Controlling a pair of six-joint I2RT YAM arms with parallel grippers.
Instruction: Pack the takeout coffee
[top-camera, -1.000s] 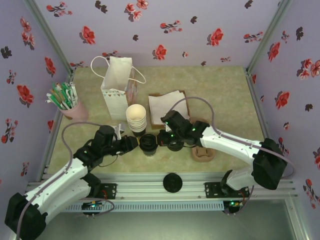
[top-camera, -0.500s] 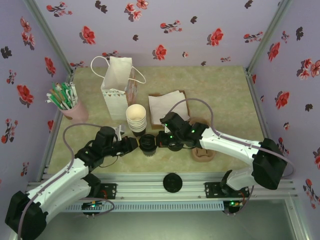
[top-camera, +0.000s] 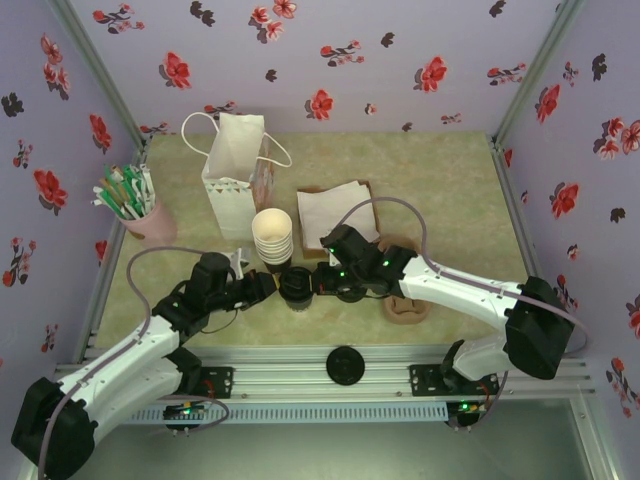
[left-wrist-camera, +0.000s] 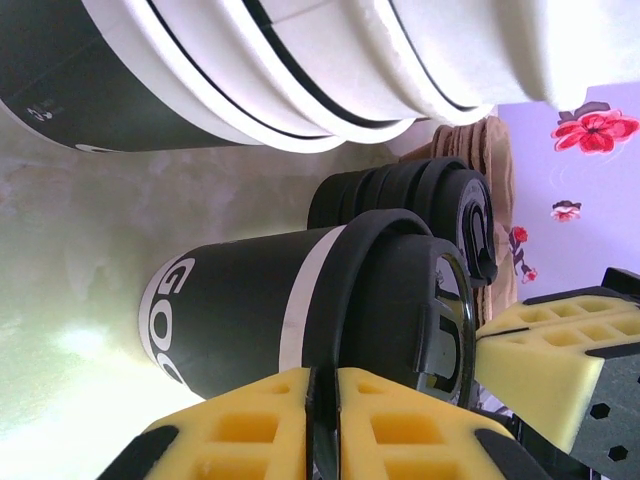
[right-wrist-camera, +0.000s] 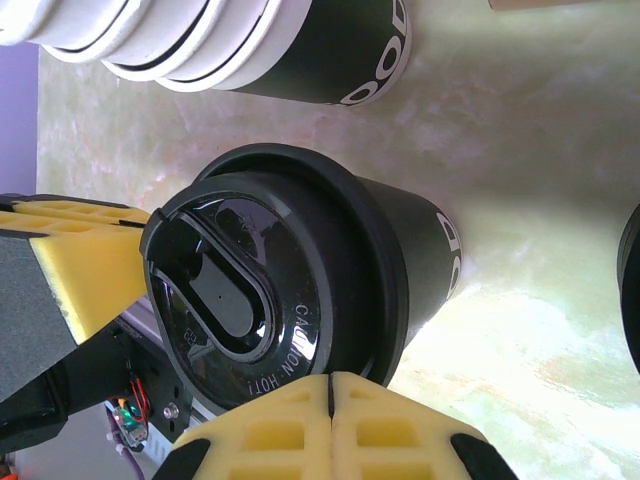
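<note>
**Lidded coffee cup flanked by two clenched grippers**

The takeout coffee (top-camera: 296, 287), a small dark paper cup under a round black plastic lid, stands upright on the pale green table (top-camera: 450, 200), just in front and to the right of the stack of lidless cream-rimmed paper cups (top-camera: 272, 236). The left gripper (top-camera: 268, 289) sits directly in front of that stack, yellow pads pressed together, grasping nothing. The right gripper (top-camera: 320, 281), further right of the stack, is likewise clenched and empty. Both tips sit at the lid's rim; contact cannot be told
</note>
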